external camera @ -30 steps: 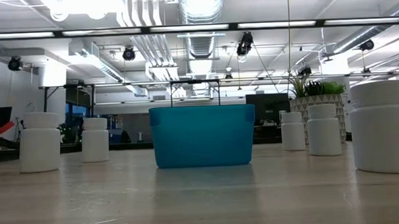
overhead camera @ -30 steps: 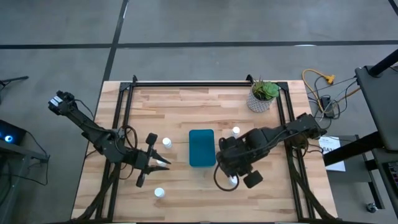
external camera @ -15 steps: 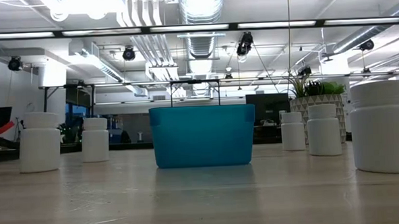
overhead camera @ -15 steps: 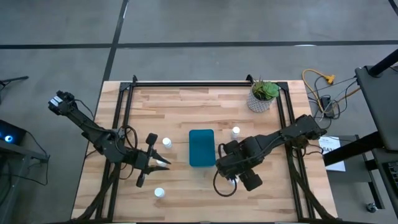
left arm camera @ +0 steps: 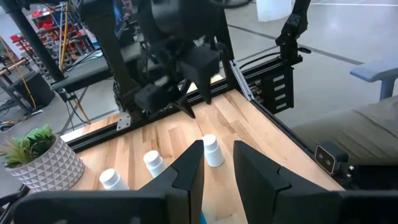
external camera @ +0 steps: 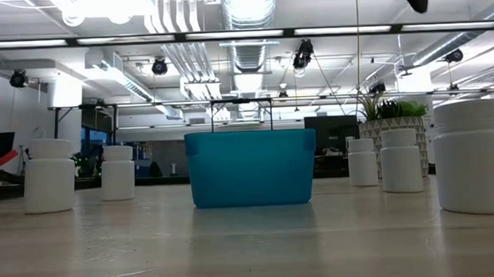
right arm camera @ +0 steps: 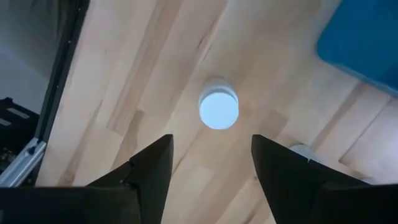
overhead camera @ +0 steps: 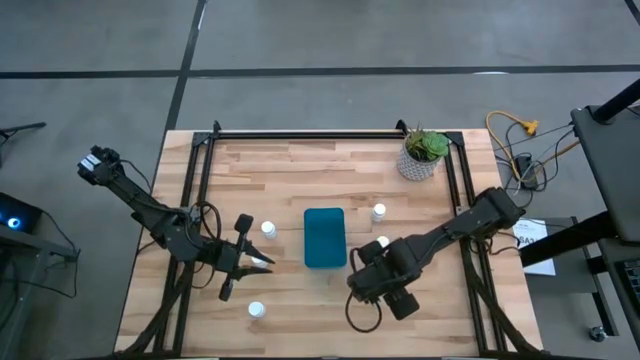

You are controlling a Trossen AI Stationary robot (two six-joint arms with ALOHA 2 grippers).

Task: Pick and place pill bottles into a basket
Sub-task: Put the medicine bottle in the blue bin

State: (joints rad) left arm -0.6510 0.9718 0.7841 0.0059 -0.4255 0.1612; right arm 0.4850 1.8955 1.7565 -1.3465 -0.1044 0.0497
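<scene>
White bottles (external camera: 49,175) flank a teal tray (external camera: 250,167) on the wooden table (overhead camera: 290,170); right gripper (right arm camera: 211,165) spread wide, left gripper (overhead camera: 262,260) slightly open, empty.

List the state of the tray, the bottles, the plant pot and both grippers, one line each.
teal tray: upright on the table, no bottle visible inside.
pill bottles: standing upright on the table, capped, none in the tray.
plant pot: upright at the far right corner.
right gripper: fingers open above one bottle, holding nothing.
left gripper: fingers slightly open, empty.
</scene>
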